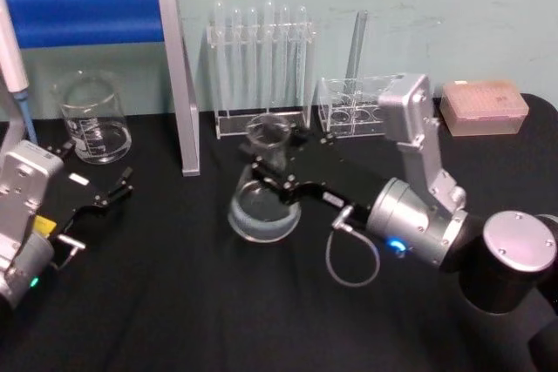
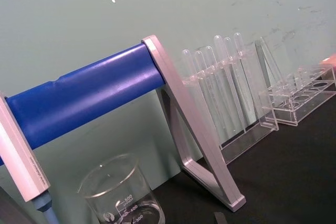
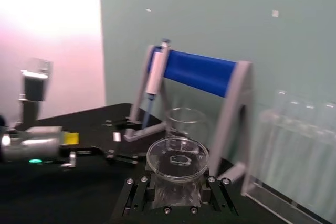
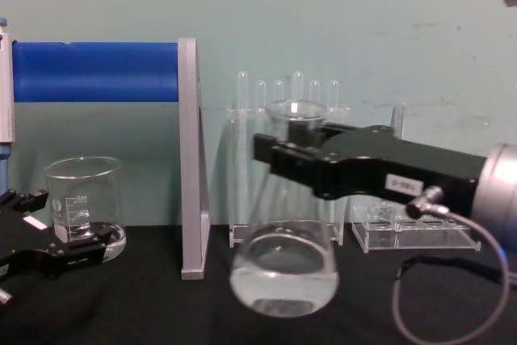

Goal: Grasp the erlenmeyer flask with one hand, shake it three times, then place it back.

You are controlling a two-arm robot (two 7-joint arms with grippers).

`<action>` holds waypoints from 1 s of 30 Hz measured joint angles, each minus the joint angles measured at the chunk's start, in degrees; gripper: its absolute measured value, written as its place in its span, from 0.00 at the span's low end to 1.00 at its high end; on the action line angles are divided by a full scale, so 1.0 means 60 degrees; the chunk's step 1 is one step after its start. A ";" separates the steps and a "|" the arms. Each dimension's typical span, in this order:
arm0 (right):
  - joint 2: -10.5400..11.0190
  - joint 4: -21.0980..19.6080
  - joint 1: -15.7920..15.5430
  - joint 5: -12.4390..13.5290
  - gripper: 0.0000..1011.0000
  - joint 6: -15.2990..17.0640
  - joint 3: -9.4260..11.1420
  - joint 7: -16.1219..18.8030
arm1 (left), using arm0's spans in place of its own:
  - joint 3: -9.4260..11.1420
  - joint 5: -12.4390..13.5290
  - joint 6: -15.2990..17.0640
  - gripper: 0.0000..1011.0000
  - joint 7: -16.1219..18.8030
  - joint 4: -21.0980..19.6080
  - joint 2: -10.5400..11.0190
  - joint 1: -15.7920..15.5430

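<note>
Right gripper [image 1: 268,168] clamped on the erlenmeyer flask [image 1: 261,212] at its neck, long axis near upright, base below the jaws; left gripper [image 1: 100,203] parked well apart, jaws spread

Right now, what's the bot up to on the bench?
The right gripper is clamped around the neck of the erlenmeyer flask, in front of the test tube rack at mid-table. The flask has a little clear liquid in its base. I can't tell for certain whether the base is off the black table. The left gripper sits open and idle at the left, near the beaker.
</note>
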 joint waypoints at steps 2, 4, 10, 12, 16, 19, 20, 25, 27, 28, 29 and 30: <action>0.0009 -0.0059 0.0023 0.0055 0.44 0.0000 -0.0165 0.0090 | 0.0000 0.0000 0.0000 0.99 0.0000 0.0000 0.0000 0.0000; 0.0027 -0.0095 0.0039 0.0107 0.45 -0.0006 -0.0297 0.0161 | 0.0000 0.0000 0.0000 0.99 0.0000 0.0000 0.0000 0.0000; 0.0086 -0.0173 0.0088 0.0236 0.44 -0.0011 -0.0585 0.0285 | 0.0000 0.0000 0.0000 0.99 0.0000 0.0000 0.0000 0.0000; 0.0102 -0.0186 0.0098 0.0259 0.45 -0.0011 -0.0637 0.0293 | 0.0000 0.0000 0.0000 0.99 0.0000 0.0000 0.0000 0.0000; 0.0148 -0.0207 0.0123 0.0322 0.44 -0.0012 -0.0721 0.0277 | 0.0000 0.0000 0.0000 0.99 0.0000 0.0000 0.0000 0.0000; 0.0166 -0.0192 0.0140 0.0369 0.44 -0.0019 -0.0705 0.0185 | 0.0000 0.0000 0.0000 0.99 0.0000 0.0000 0.0000 0.0000; 0.0168 -0.0177 0.0145 0.0382 0.44 -0.0020 -0.0686 0.0147 | 0.0000 0.0000 0.0000 0.99 0.0000 0.0000 0.0000 0.0000; 0.0180 -0.0058 0.0172 0.0415 0.45 -0.0058 -0.0489 -0.0130 | 0.0000 0.0000 0.0000 0.99 0.0000 0.0000 0.0000 0.0000; 0.0183 0.0028 0.0190 0.0418 0.44 -0.0075 -0.0334 -0.0309 | 0.0000 0.0001 0.0000 0.99 0.0000 0.0000 0.0000 0.0001; 0.0181 0.0055 0.0195 0.0418 0.44 -0.0078 -0.0286 -0.0355 | 0.0000 0.0000 0.0000 0.99 0.0000 0.0000 0.0000 0.0000; 0.0182 0.0116 0.0205 0.0418 0.44 -0.0096 -0.0165 -0.0478 | -0.0001 0.0000 0.0000 0.99 0.0000 0.0000 0.0000 0.0001; 0.0185 0.0142 0.0208 0.0416 0.44 -0.0107 -0.0105 -0.0538 | 0.0000 0.0000 0.0000 0.99 0.0000 0.0000 0.0000 0.0000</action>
